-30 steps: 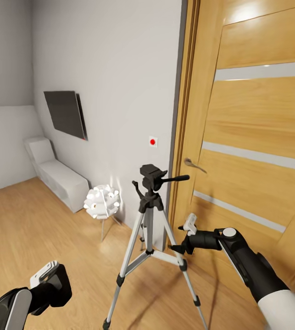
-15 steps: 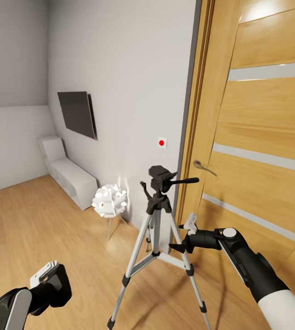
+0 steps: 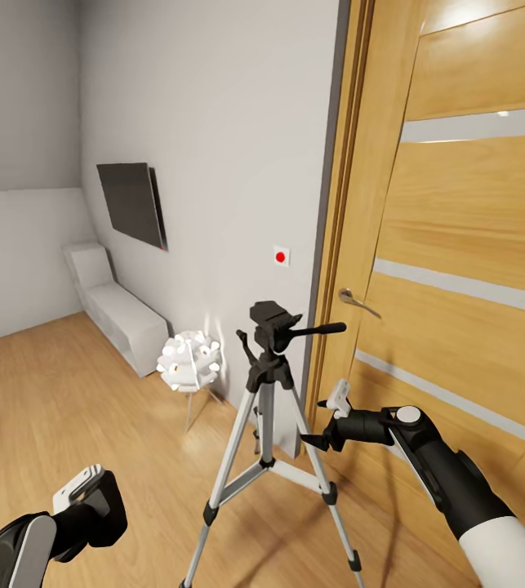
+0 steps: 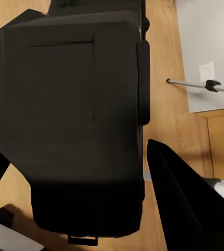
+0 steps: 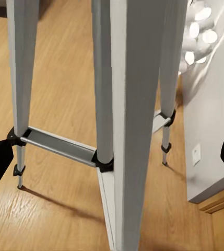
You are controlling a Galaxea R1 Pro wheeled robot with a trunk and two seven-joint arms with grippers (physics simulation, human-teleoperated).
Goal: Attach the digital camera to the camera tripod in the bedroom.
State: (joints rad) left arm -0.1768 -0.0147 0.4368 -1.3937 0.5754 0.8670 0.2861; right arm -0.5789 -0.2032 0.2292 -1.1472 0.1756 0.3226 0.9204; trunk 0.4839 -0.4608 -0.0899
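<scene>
Gripping digital camera (image 4: 70,120), left hand (image 3: 82,500), right hand (image 3: 321,425) spread, beside camera tripod (image 3: 269,408).

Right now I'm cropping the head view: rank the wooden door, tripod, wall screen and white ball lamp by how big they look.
1. Wooden door
2. Camera tripod
3. Wall screen, though it sits farther away and angled, so its real size is unsure
4. White ball lamp

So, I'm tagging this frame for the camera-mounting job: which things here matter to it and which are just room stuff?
Belongs to the job:
- camera tripod, standing by the door
- digital camera, held in the left gripper
- right gripper, open beside the tripod

Just about the room:
- wooden door
- wall TV
- white sofa
- white ball lamp
</scene>
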